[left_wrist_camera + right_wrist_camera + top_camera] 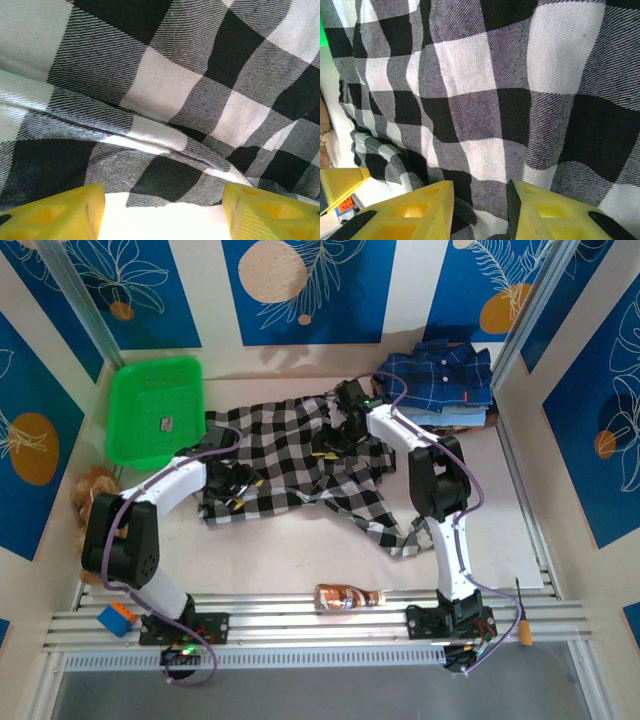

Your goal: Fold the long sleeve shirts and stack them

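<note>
A black-and-white checked long sleeve shirt (290, 455) lies spread and rumpled across the middle of the table, one sleeve trailing toward the front right. My left gripper (232, 485) hovers just above its near left edge. In the left wrist view its yellow fingers (163, 212) stand wide apart over the cloth (165, 85). My right gripper (335, 435) is over the shirt's far middle part. Its fingers (481, 207) stand close together above the checked cloth (485, 90). Folded plaid shirts (440, 380), navy on top, are stacked at the back right.
A green plastic basket (155, 410) stands at the back left. A brown plush toy (92, 490) sits by the left wall. A brown bottle (348, 596) lies on the front rail, with a blue-and-orange block (117, 618) at the front left and a screwdriver (522, 625) at the front right.
</note>
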You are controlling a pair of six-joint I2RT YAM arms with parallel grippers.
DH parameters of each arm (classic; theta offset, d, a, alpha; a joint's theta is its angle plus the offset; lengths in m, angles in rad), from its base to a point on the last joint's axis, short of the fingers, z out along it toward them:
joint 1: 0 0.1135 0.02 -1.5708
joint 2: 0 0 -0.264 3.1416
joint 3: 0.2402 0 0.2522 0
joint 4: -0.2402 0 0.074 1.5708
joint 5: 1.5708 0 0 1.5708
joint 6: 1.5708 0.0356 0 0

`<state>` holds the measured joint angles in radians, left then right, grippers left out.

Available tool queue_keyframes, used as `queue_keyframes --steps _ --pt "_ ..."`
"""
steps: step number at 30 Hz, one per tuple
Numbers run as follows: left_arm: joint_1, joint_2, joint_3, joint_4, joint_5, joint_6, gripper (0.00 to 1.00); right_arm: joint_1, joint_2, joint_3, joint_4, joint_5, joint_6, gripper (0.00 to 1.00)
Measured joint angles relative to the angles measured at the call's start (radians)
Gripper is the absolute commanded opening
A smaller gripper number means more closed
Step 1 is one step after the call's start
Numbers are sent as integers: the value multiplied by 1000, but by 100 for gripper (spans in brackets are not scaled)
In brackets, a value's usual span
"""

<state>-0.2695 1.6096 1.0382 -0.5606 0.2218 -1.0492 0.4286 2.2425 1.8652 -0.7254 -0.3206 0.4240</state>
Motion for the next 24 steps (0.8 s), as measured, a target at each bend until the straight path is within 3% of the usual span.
queue_keyframes --steps 16,18,24 --pt "-1 125 9 -5 -44 -45 62 21 13 -9 9 25 0 31" --pt "-1 148 21 -17 -45 -44 56 23 23 -9 10 26 0 31" --pt "-1 153 26 -31 -48 -27 24 24 53 -9 13 41 8 27"
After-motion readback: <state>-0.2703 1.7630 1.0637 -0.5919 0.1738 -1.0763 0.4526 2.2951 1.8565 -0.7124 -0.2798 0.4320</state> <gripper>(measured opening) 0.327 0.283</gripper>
